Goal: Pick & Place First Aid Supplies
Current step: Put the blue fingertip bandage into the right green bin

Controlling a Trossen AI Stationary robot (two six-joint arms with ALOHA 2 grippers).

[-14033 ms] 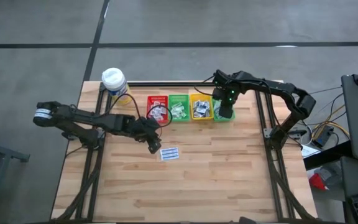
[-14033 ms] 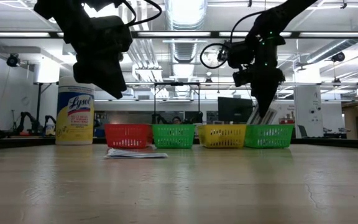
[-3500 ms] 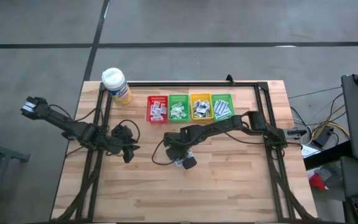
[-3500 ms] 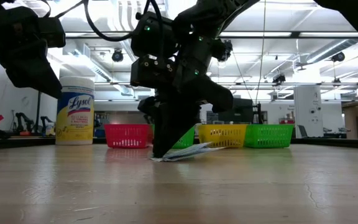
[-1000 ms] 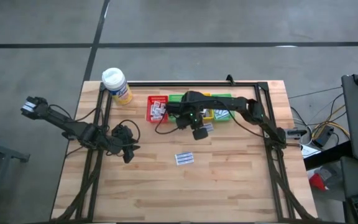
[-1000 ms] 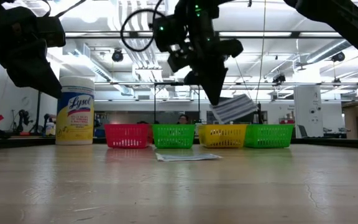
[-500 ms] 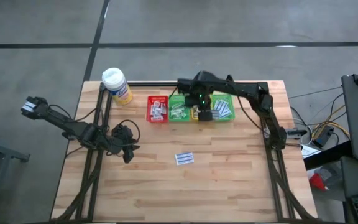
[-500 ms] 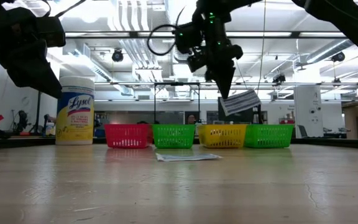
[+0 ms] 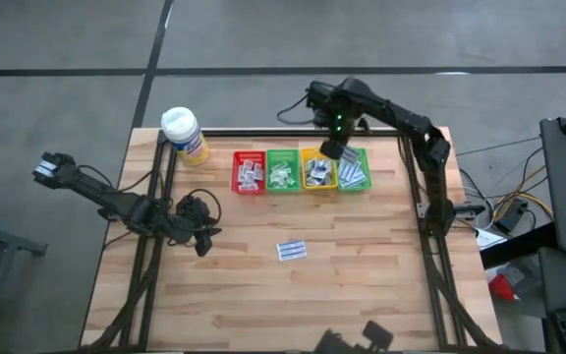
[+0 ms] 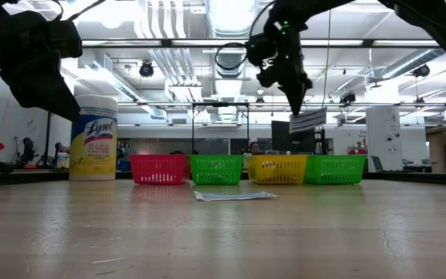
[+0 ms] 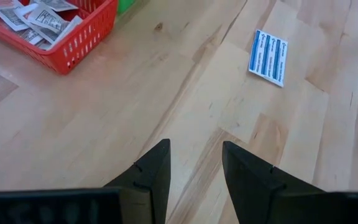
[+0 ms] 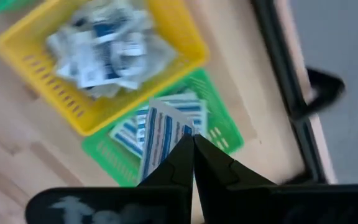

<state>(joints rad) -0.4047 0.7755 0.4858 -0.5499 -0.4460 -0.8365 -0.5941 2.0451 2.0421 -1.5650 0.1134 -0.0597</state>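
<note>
Since half a second ago the right gripper (image 9: pixel 331 147) has carried its striped packet (image 10: pixel 307 121) from over the middle bins toward the far right end of the row, while the left arm has not stirred. Going left to right: the left gripper (image 11: pixel 194 163) waits low over the wood at the table's left, fingers parted and holding nothing, seemingly parked clear of the other arm's path. Behind it stands the wipes bottle (image 9: pixel 182 134) at the back corner. Then comes the row of bins: the red bin (image 9: pixel 249 171), the first green bin (image 9: pixel 282 170), the yellow bin (image 9: pixel 316 168) and the last green bin (image 9: pixel 353 169), each holding its own kind of sachet. Nearer the middle of the table a second blue-striped packet (image 9: pixel 292 251) lies flat on the wood, well apart from the bins and not yet fetched. Over the row's right end the right gripper is closed tight on the packet's edge, so it hangs below the fingers. In the right wrist view it hangs above similar striped packets in the last green bin, which is probably its destination.
</note>
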